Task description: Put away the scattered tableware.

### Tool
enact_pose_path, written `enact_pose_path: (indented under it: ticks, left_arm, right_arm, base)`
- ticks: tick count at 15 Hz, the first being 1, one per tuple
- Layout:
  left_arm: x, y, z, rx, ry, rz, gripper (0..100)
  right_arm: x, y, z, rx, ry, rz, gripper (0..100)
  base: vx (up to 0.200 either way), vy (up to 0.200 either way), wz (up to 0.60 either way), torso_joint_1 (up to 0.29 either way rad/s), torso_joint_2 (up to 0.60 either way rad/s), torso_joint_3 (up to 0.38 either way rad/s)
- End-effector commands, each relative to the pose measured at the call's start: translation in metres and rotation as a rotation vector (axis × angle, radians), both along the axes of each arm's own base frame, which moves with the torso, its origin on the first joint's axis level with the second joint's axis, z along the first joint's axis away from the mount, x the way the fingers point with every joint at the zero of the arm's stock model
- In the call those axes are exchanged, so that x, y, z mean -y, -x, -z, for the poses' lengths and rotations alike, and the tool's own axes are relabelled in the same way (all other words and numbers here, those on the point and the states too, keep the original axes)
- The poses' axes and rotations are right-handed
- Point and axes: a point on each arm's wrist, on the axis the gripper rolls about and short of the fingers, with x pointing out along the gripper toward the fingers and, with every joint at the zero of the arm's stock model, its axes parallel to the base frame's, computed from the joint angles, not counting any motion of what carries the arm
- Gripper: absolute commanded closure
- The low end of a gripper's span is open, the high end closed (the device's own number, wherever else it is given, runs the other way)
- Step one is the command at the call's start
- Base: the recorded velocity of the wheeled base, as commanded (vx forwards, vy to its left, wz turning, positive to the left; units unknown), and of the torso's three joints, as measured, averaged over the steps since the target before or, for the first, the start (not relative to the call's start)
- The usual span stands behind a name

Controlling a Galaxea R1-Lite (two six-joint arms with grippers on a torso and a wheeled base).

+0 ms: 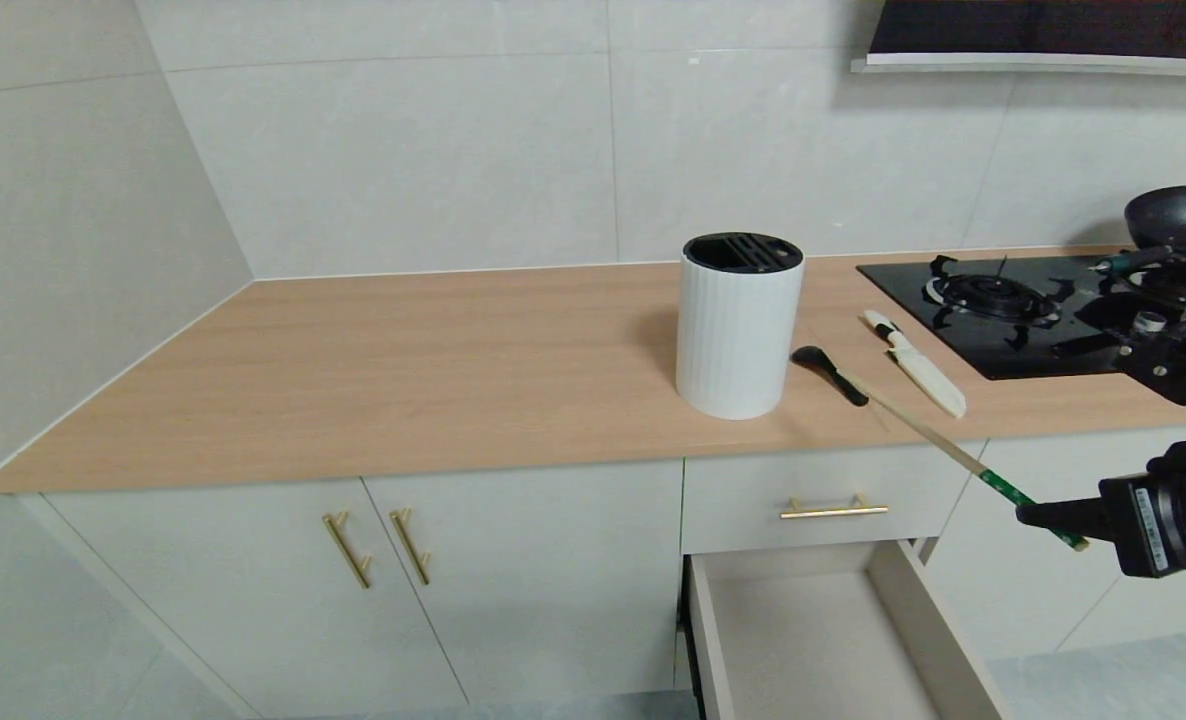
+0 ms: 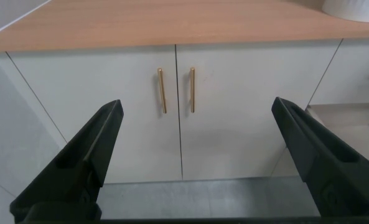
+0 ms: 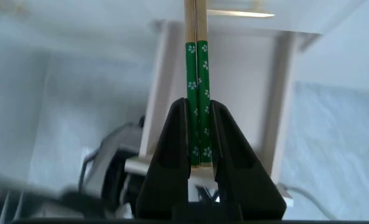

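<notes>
My right gripper [image 1: 1053,520] is shut on a pair of wooden chopsticks [image 1: 938,440] with green ends, held in the air off the counter's front edge, above and to the right of the open drawer [image 1: 803,640]. The right wrist view shows the chopsticks [image 3: 196,93] clamped between the black fingers [image 3: 172,149], over the drawer [image 3: 234,74]. On the counter lie a black spoon [image 1: 830,372] and a white-handled knife [image 1: 915,362], beside the white cylindrical utensil holder [image 1: 736,325]. My left gripper [image 2: 196,168] is open, low in front of the cabinet doors [image 2: 178,112].
A black gas hob [image 1: 1033,310] with a dark wok [image 1: 1183,220] stands at the counter's right end. The closed drawer with a gold handle [image 1: 833,510] is above the open one. Tiled walls bound the counter behind and on the left.
</notes>
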Motion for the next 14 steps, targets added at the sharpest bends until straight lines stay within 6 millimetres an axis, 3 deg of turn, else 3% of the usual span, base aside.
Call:
enact_pose_path:
  ticks: [1, 6, 14]
  left_arm:
    - [0.0, 0.0, 0.0, 0.0, 0.0, -0.001, 0]
    - [0.0, 0.0, 0.0, 0.0, 0.0, -0.001, 0]
    - [0.0, 0.0, 0.0, 0.0, 0.0, -0.001, 0]
  right_arm:
    - [0.002, 0.012, 0.002, 0.018, 0.023, -0.029, 100]
    - [-0.006, 0.014, 0.017, -0.021, 0.073, -0.125, 100]
    - [-0.022, 0.014, 0.033, -0.079, 0.089, -0.211, 100]
  base:
    - [0.0, 0.0, 0.0, 0.0, 0.0, 0.0]
    - [0.0, 0.0, 0.0, -0.017, 0.03, 0.019]
    - [0.0, 0.0, 0.0, -0.189, 0.46, 0.262]
